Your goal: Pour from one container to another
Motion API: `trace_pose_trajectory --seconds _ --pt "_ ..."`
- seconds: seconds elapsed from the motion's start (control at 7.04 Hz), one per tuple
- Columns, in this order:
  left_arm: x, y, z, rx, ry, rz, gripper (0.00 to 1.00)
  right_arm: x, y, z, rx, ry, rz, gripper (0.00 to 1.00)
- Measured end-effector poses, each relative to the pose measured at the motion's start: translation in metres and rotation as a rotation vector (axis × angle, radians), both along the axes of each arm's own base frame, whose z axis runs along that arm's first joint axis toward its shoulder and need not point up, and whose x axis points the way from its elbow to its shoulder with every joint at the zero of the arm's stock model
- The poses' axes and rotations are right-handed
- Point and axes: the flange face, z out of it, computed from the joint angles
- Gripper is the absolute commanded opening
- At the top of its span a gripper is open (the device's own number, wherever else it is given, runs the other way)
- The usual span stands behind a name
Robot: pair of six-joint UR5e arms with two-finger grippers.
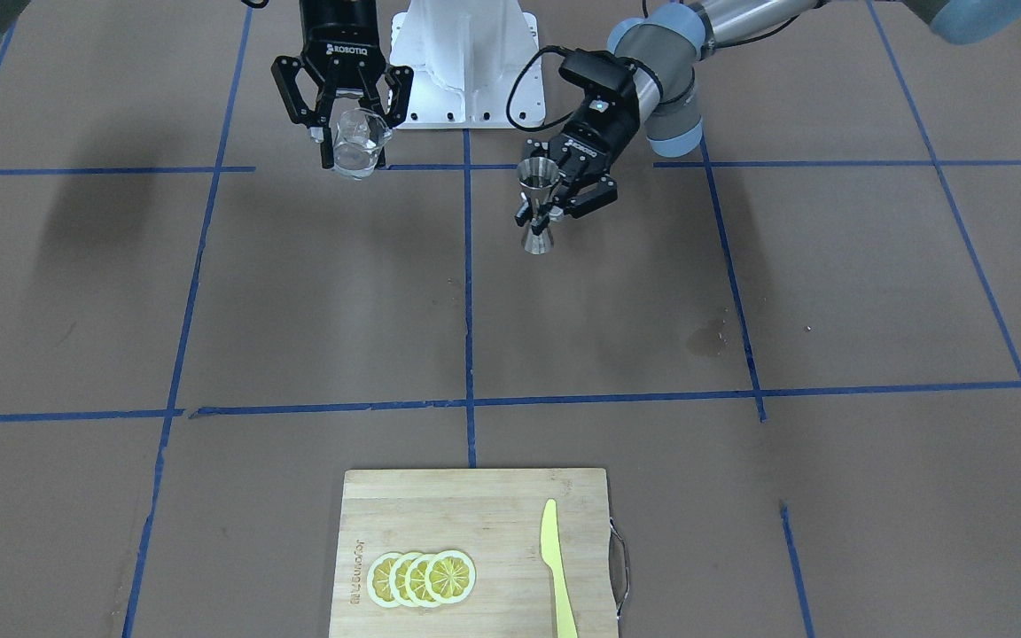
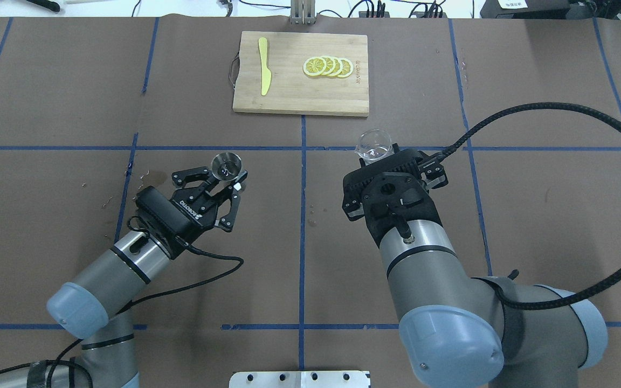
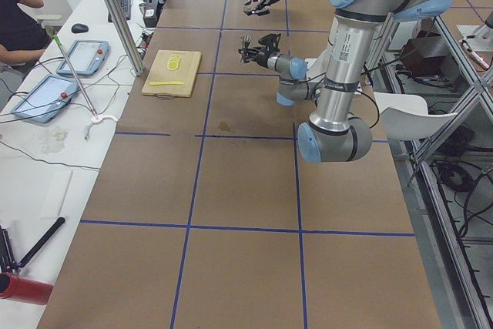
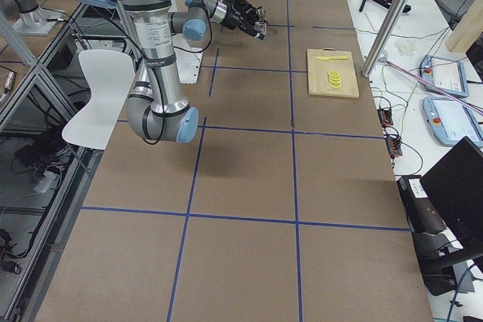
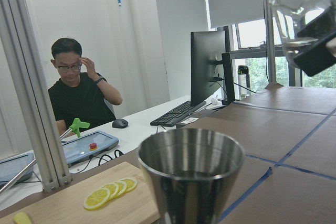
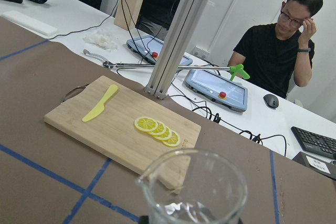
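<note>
A small clear glass cup (image 1: 357, 142) with clear liquid in it hangs roughly upright above the table, and my right gripper (image 1: 353, 146) is shut on its sides. From overhead the cup (image 2: 373, 144) pokes out beyond the right wrist. Its rim (image 6: 194, 192) fills the bottom of the right wrist view. The steel jigger (image 1: 537, 208) is held upright with my left gripper (image 1: 544, 213) shut on its narrow waist. Its foot is clear of the table. The jigger (image 2: 227, 164) and the cup are well apart, on either side of the centre tape line. In the left wrist view the jigger (image 5: 191, 174) is close and the cup (image 5: 307, 14) is high at the right.
A wooden cutting board (image 2: 343, 97) lies at the far middle of the table, with lemon slices (image 2: 328, 66) and a yellow knife (image 2: 264, 73) on it. A damp stain (image 1: 707, 338) marks the brown table. The white robot base (image 1: 466, 62) stands between the arms.
</note>
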Motion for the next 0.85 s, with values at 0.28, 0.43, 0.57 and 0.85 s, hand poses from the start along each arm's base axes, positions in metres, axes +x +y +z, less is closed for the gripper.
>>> trace_pose_trajectory --seconds 0.28,0.43,0.57,0.85 --pt "-0.042 -0.018 0.054 -0.054 -0.034 -0.043 0.0 0.009 -0.013 0.02 -0.038 0.012 0.015 0.06" --pt "-0.065 -0.024 0.086 -0.08 -0.074 -0.068 0.0 0.011 -0.017 0.024 -0.046 0.014 0.018 0.06" --pt "-0.091 -0.025 0.118 -0.094 -0.098 -0.087 0.0 0.013 -0.019 0.025 -0.051 0.015 0.019 0.06" --pt "-0.14 -0.011 0.18 -0.131 -0.064 -0.085 0.0 0.013 -0.019 0.025 -0.053 0.014 0.019 0.06"
